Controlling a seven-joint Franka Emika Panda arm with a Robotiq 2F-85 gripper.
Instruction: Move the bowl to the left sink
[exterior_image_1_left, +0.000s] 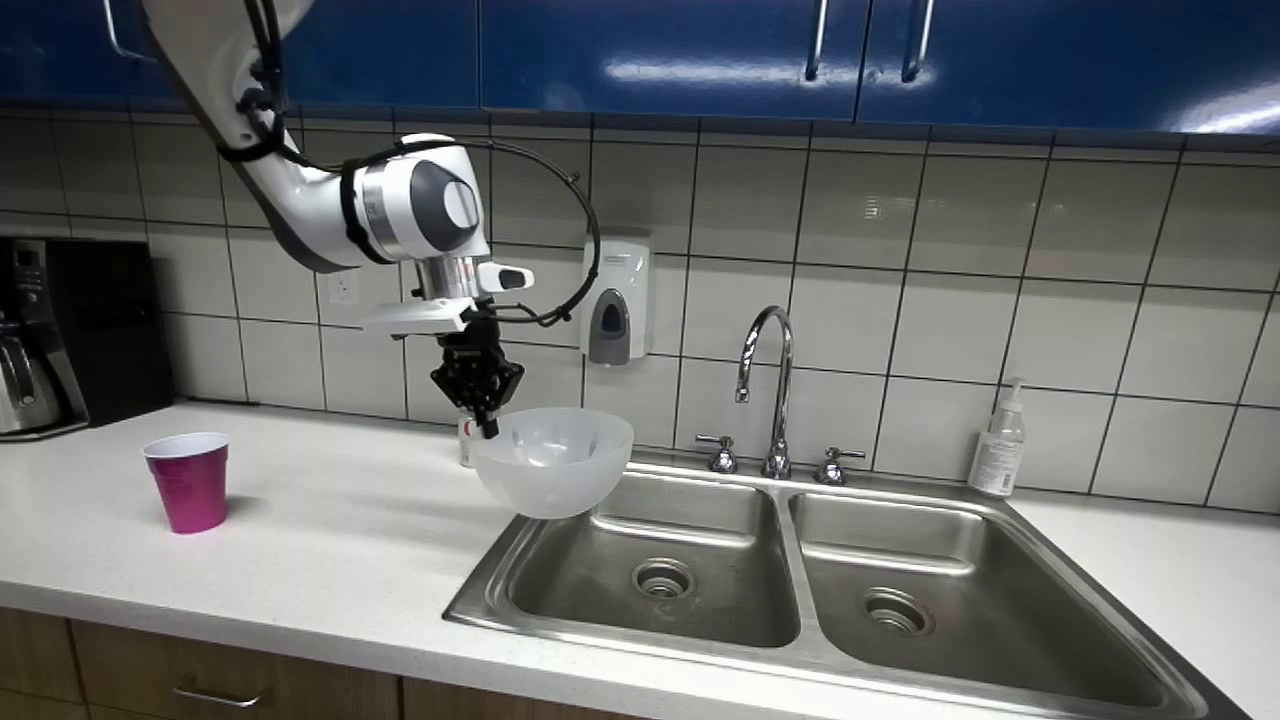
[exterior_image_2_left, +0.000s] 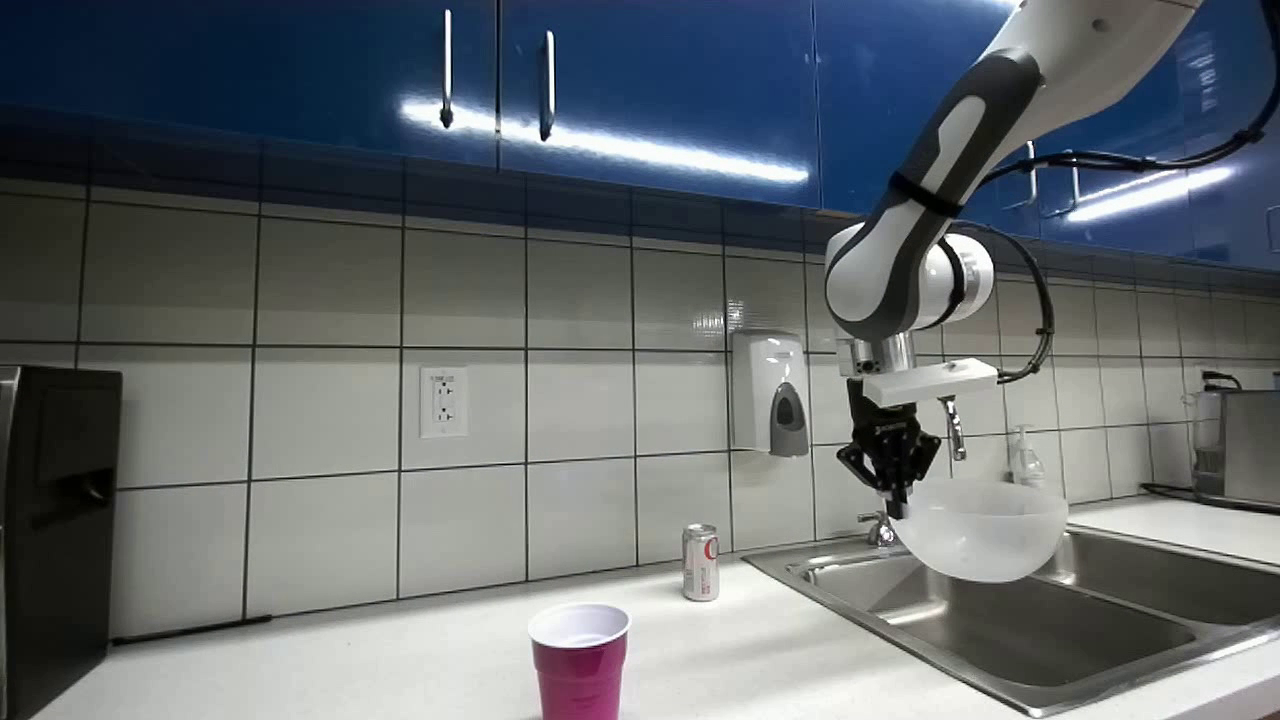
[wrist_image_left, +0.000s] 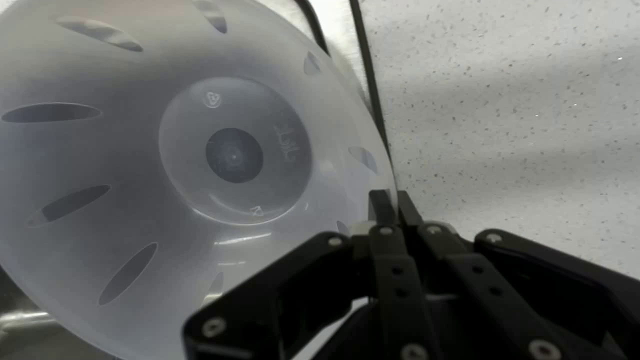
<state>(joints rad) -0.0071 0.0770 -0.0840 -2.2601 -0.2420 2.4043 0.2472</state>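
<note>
Pale counter (exterior_image_1_left: 340, 560) ran beneath a tiled wall (exterior_image_1_left: 950, 330). Far left, a coffee maker (exterior_image_1_left: 105, 325) was cut off; next stood the pink cup (exterior_image_1_left: 193, 490), then a can (exterior_image_1_left: 465, 443), partly hidden behind the gripper (exterior_image_1_left: 487, 428) and the bowl (exterior_image_1_left: 555, 470), its red print illegible. The gripper pinched the bowl's rim, holding it aloft over the counter-side edge of the left sink (exterior_image_1_left: 640, 620). Faint base marks included a triangle (wrist_image_left: 212, 99). Rightmost, a pump bottle (exterior_image_1_left: 998, 455) bore print too small to read
</note>
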